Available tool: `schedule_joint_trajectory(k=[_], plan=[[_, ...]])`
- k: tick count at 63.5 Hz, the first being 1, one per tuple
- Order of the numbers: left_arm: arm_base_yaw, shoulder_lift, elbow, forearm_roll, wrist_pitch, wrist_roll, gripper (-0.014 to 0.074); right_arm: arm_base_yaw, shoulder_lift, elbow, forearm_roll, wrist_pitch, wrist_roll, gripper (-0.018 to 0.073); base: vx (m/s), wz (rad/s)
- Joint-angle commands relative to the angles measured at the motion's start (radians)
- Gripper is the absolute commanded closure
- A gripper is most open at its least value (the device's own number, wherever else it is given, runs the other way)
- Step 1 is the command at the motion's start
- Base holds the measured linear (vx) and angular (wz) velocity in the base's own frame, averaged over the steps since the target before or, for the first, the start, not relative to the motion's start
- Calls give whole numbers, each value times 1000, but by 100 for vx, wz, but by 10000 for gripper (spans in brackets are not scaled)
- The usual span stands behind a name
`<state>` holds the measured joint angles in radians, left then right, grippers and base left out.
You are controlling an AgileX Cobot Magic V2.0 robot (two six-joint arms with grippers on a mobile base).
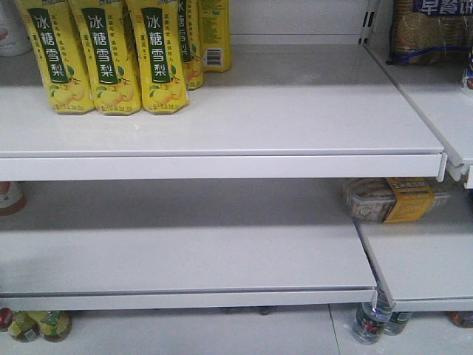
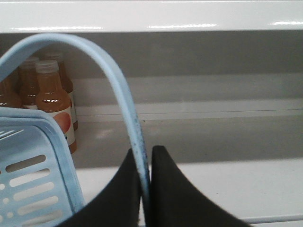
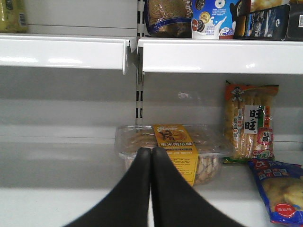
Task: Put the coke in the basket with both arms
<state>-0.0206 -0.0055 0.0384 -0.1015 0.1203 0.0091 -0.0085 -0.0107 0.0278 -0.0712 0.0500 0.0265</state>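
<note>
The coke is out of view in every frame. In the left wrist view the light-blue basket [image 2: 28,179] fills the lower left, its slotted wall toward me. Its flat swing handle [image 2: 116,90] arches up and runs down between my left gripper's [image 2: 146,158] black fingers, which are shut on it. In the right wrist view my right gripper [image 3: 151,153] is shut with nothing between its fingertips, pointing at a clear cookie box [image 3: 173,146] on a white shelf. Neither gripper shows in the front view.
White shelves [image 1: 222,140] face me, with yellow pear-drink cartons [image 1: 103,55] top left and a cookie box [image 1: 392,200] mid right. Brown tea bottles [image 2: 52,99] stand behind the basket. Snack bags [image 3: 248,123] and a blue packet [image 3: 279,189] lie right of the cookie box.
</note>
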Motion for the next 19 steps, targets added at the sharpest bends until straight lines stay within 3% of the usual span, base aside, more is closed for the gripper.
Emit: schedule_joint_trajectory(k=[1,19], plan=[[1,-22,-31,45,-156,44,603,2,6,8,-5,-81,-2,569,0,0],[1,-22,-31,45,-156,44,603,2,6,8,-5,-81,-2,569,0,0]])
